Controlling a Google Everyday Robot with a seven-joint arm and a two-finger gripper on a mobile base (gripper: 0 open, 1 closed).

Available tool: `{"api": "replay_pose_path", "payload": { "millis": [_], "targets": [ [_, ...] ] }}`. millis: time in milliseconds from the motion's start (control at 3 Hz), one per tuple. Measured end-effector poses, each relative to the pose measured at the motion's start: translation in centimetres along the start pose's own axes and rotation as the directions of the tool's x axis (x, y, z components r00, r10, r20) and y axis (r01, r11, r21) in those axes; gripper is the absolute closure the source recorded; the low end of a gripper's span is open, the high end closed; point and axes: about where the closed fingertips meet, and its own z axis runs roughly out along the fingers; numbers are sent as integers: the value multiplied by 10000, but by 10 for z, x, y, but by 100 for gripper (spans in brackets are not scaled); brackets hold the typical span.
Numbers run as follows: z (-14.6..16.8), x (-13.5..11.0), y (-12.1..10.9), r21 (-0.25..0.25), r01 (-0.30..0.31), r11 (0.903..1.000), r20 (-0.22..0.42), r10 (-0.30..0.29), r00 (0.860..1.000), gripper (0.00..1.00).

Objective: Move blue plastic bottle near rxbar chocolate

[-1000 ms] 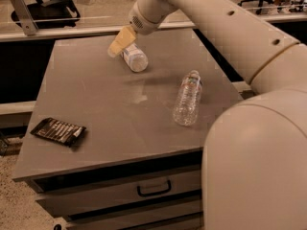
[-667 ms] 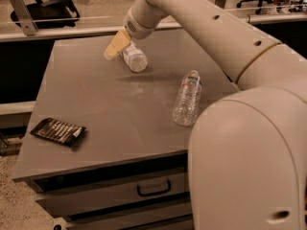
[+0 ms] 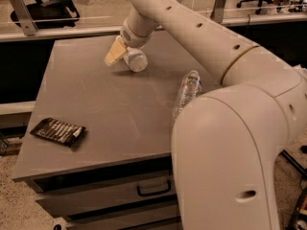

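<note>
The blue plastic bottle (image 3: 136,60), with a wide white and pale-blue label, lies on its side at the back middle of the grey table (image 3: 96,104). My gripper (image 3: 123,55) is right at the bottle, reaching down from the back and closing around it. Its far side is hidden behind the bottle and my wrist. The rxbar chocolate (image 3: 58,131), a flat dark bar with white lettering, lies near the table's front left corner, far from the bottle.
A clear ribbed bottle (image 3: 187,93) lies on its side at the right of the table. My arm's large white body (image 3: 225,162) covers the front right. Drawers (image 3: 153,188) sit below the tabletop. Chairs and a rail stand behind.
My gripper has come down a little and shifted slightly left at the blue plastic bottle. The bottle has hardly moved. The bar and the ribbed bottle have not moved.
</note>
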Motion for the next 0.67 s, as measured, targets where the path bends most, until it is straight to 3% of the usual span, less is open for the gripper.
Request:
{"api": "replay_pose_path", "payload": {
  "millis": [667],
  "targets": [
    [14, 0, 1, 18, 328, 9995, -175, -327, 9993, 64]
  ]
}}
